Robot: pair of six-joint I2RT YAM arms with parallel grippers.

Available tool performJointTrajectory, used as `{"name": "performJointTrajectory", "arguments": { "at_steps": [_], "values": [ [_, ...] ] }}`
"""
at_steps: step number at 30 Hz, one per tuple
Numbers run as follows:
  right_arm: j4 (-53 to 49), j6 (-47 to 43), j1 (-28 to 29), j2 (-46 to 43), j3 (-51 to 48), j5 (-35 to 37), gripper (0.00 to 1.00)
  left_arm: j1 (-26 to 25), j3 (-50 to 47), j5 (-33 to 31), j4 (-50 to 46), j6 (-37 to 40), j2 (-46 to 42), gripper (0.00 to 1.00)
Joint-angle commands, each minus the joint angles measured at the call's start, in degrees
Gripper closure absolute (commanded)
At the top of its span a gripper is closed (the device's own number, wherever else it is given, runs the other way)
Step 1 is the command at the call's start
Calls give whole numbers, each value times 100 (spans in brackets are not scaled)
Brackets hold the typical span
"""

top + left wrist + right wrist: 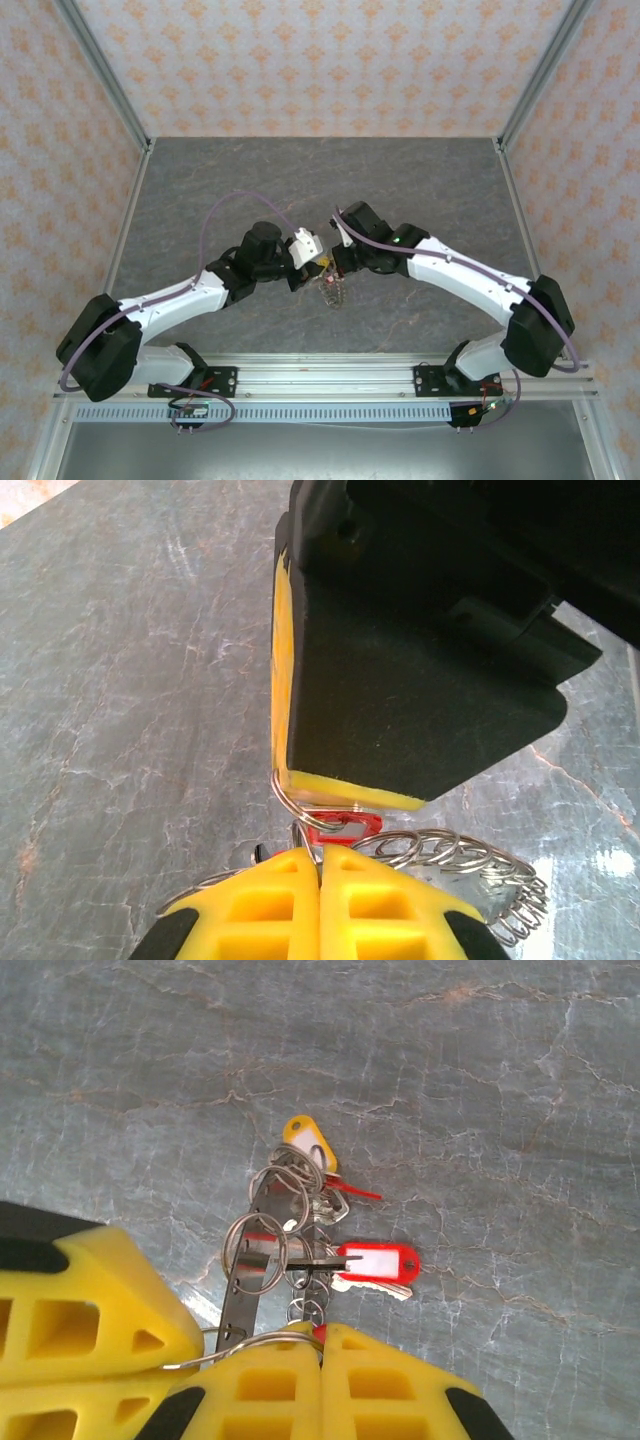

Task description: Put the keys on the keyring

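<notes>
Two of my arms meet over the middle of the grey table. From above, my left gripper and right gripper nearly touch, with the keys dangling beneath. Left wrist: my tips are pressed shut beside the keyring and a red tag; I cannot tell what they pinch. Right wrist: my jaws are clamped on the keyring wire, and the tagged keys hang below.

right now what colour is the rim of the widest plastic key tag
Red plastic key tag, white label; best in right wrist view.
</notes>
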Motion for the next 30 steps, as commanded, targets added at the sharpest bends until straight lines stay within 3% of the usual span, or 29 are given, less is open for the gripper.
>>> {"name": "performJointTrajectory", "arguments": {
  "at_steps": [1, 16, 30],
  "values": [
    [-712, 496, -95, 276, 176, 436, 100, -71, -61, 88, 530, -139, 18, 100],
    [-1410, 1382, -336, 968, 787, -20, 100, -147, -293, 9, 1265, -289, 157, 100],
    [-1425, 1540, -634, 1310, 851, -1061, 100, -238, -417, -23, 1738, -428, 202, 100]
  ]
}}
